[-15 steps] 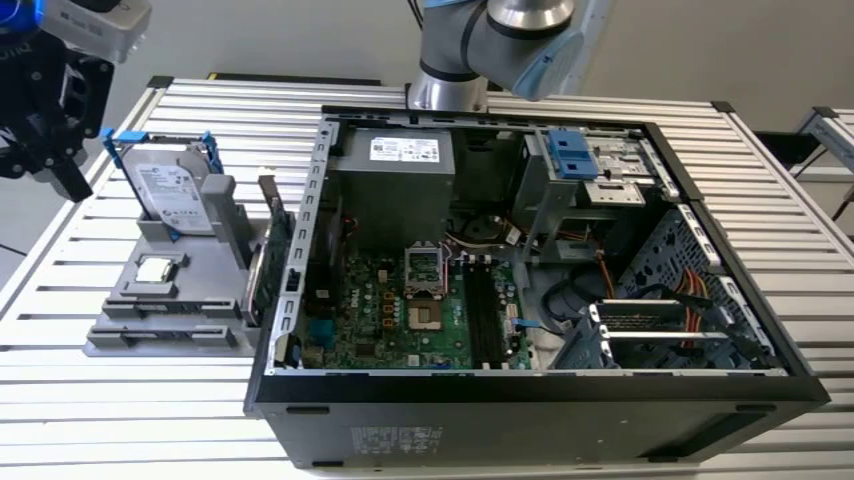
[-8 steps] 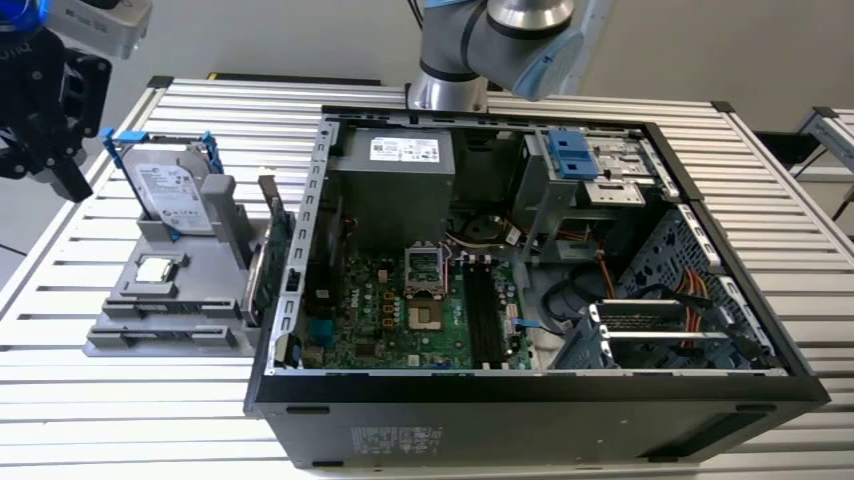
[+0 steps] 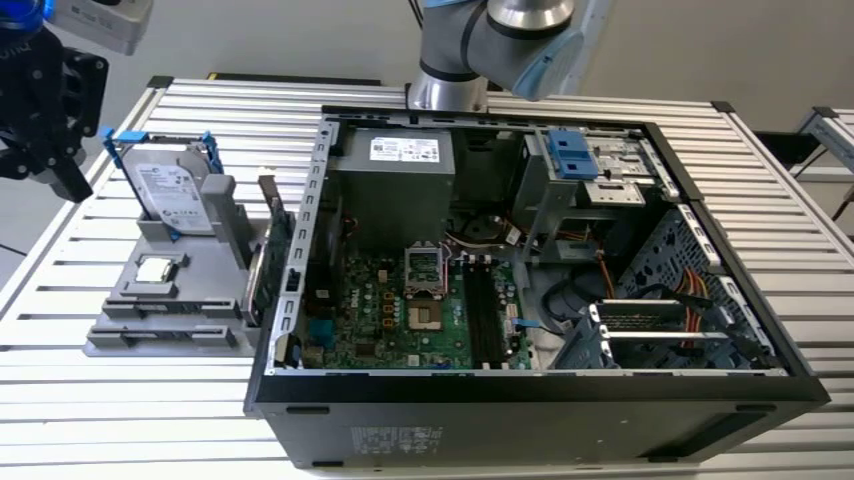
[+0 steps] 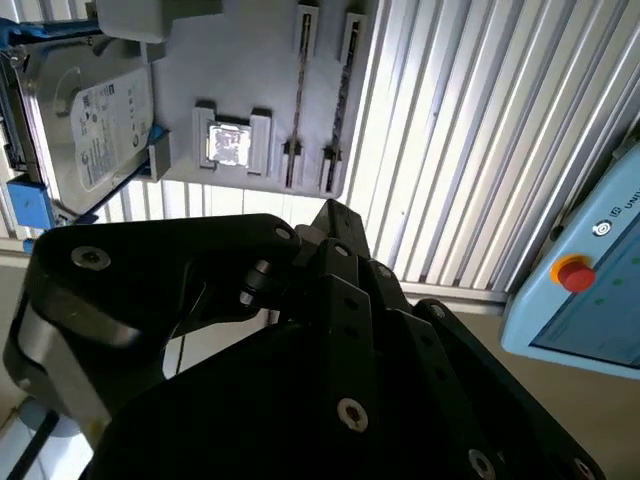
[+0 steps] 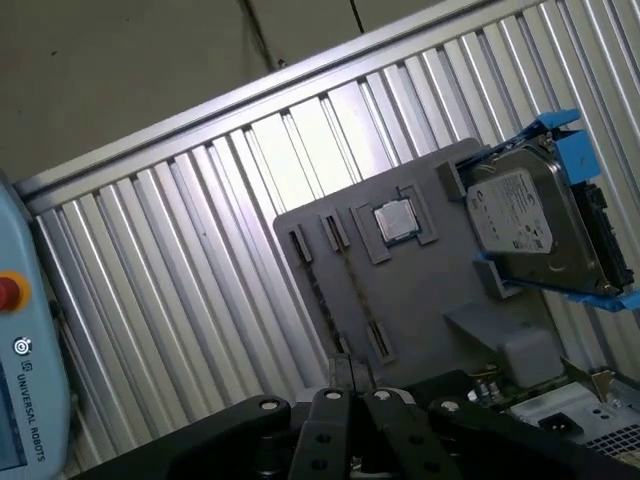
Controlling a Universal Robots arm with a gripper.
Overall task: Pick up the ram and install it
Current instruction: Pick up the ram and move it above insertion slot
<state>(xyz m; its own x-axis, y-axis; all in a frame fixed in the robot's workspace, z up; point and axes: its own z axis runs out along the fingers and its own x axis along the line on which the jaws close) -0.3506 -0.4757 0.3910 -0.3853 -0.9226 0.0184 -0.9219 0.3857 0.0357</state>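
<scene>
The gripper (image 3: 56, 175) hovers at the exterior view's far left, by the desk (image 3: 134, 400) edge, jaws closed together on nothing. The ram (image 3: 274, 250) stands edge-on in the grey holder (image 3: 160, 330), in front of the CPU chip.

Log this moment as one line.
pincer: shut, empty | ram: edge-on in grey holder | computer case: open | install: not done

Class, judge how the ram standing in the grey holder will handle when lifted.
The ram looks very thin edge-on, so probably light and fairly stiff, yet fragile. Standing on edge in the grey holder, it would likely tip if nudged free.
</scene>
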